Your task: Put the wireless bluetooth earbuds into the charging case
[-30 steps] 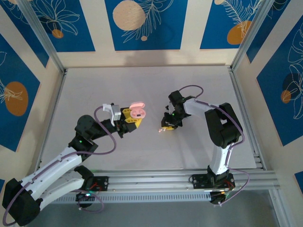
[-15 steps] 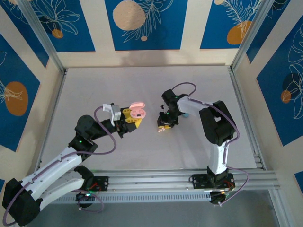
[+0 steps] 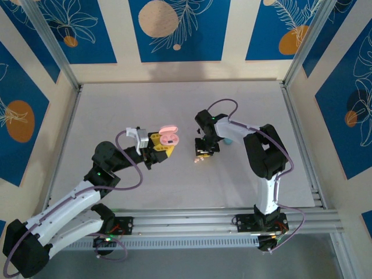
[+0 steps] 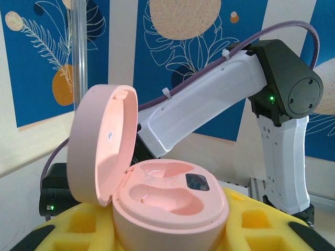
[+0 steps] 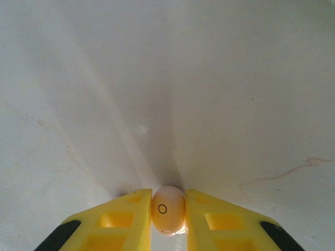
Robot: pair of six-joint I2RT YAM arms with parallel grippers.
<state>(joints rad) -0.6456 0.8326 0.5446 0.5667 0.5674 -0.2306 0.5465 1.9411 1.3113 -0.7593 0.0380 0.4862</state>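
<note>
A pink charging case (image 4: pixel 167 204) stands with its lid up, and both moulded sockets inside are bare. My left gripper (image 4: pixel 167 238) is shut on it, a yellow finger (image 4: pixel 63 230) on each side. From above, the case (image 3: pixel 168 138) hangs left of the table's middle in the left gripper (image 3: pixel 163 144). A pink earbud (image 5: pixel 167 210) with a small ring mark lies between the yellow fingers (image 5: pixel 125 219) of my right gripper (image 5: pixel 167 212), on the white table. In the top view the right gripper (image 3: pixel 203 152) points down at mid-table, right of the case.
A light blue round object lies on the table just right of the right wrist. The right arm (image 4: pixel 209 104) rises close behind the case. A metal rail (image 3: pixel 232 218) runs along the near edge, and frame posts (image 3: pixel 302 52) stand at the corners.
The right wrist has shifted a little to the left and its jaws have closed slightly. The blue object has come into sight beside it. The left arm and case have stayed still.
</note>
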